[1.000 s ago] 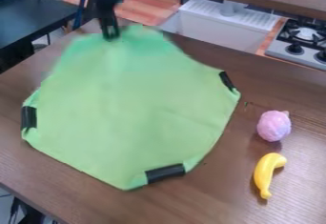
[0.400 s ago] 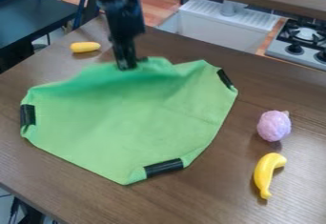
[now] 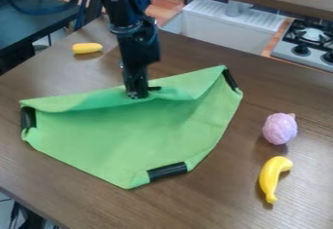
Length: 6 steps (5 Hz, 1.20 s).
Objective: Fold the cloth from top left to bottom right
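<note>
Basically, nearest is the cloth's front corner with a near black strip [image 3: 167,171] across it, flat on the brown table [image 3: 201,203]. If the far flap comes down too soon, it stops short of this corner; I'd carry it on toward there, low and steady. A yellow banana [image 3: 274,174] lies off the cloth at right, pinkish ball [image 3: 280,128] just beyond it. Swinging too wide that way could bump either one.

Green cloth [image 3: 123,143] sits mid-table, spread out, its far side raised and sagging into a fold. Left black strip [image 3: 28,118] marks one side corner, right black strip [image 3: 230,79] the other. Too hard a pull might drag the whole sheet instead of folding it, since nothing seems to pin it down.

Gripper [image 3: 137,95] is over the far edge, clenched on the fabric there, looks like. Fold seems partway. A thin pinch could slip and drop the flap in a bunch; an off-line path would skew the crease.

Farther back: small yellow toy [image 3: 87,48] on the table, then stove [image 3: 309,40] and white sink [image 3: 218,30].
</note>
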Available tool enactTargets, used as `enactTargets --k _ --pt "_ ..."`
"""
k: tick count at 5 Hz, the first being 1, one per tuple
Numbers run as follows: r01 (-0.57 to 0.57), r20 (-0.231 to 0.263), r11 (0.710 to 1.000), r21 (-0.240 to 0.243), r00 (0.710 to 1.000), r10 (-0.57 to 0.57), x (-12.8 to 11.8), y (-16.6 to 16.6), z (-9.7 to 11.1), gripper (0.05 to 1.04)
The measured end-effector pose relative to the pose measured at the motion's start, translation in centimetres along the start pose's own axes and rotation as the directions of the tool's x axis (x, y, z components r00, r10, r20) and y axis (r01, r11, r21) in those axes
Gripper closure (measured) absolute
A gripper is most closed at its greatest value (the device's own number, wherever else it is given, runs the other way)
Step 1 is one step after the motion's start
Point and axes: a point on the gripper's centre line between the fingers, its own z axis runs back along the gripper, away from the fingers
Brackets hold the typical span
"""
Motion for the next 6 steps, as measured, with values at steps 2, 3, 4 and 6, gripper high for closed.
enactTargets --k 2,3,4,6 --pt "-0.023 -0.004 1.0 -0.019 1.0 0.023 1.7 -3.5 1.5 1.02" --pt "-0.038 -0.05 0.998 -0.04 0.998 0.036 2.4 -5.3 0.7 1.02" --pt "-0.05 -0.09 0.998 -0.024 0.995 0.047 2.6 -6.8 -0.4 0.999" --pt "-0.224 -0.059 0.974 0.021 0.973 0.224 2.4 -9.9 -1.9 0.566"
